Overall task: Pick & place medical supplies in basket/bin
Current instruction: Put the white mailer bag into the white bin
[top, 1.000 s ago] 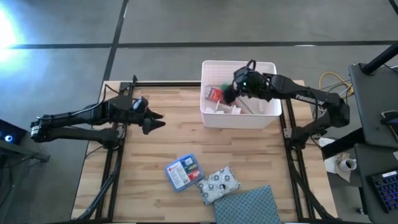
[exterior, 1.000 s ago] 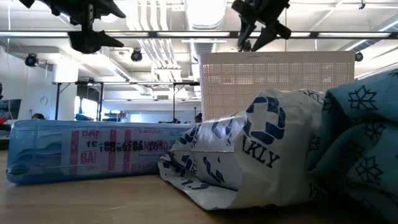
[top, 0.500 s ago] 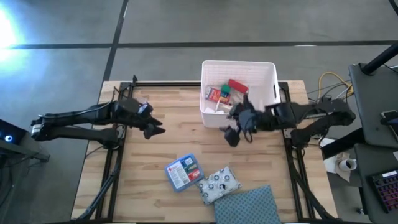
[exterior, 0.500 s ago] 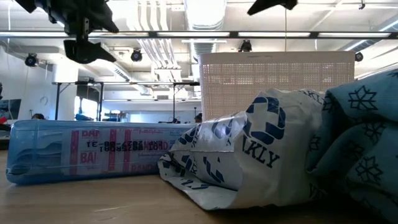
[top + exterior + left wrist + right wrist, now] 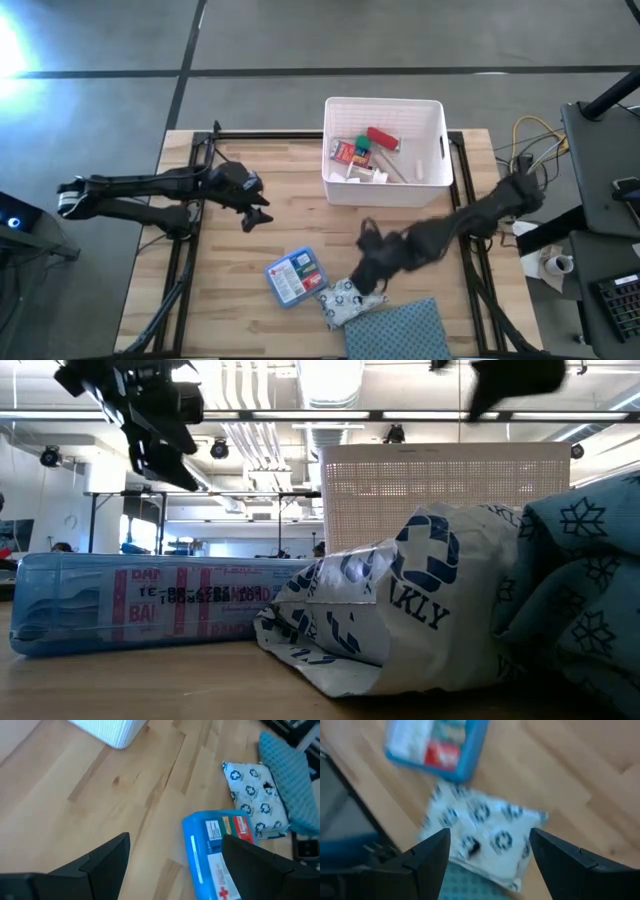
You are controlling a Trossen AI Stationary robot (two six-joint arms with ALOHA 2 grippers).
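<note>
Showing blue emblems, white pouch (image 5: 352,295) lies crumpled.

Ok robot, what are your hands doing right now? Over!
Right hand open, empty, above white patterned pouch. Left hand open, empty, near blue packet. Bin holds several supplies. Nothing in the way.
</note>
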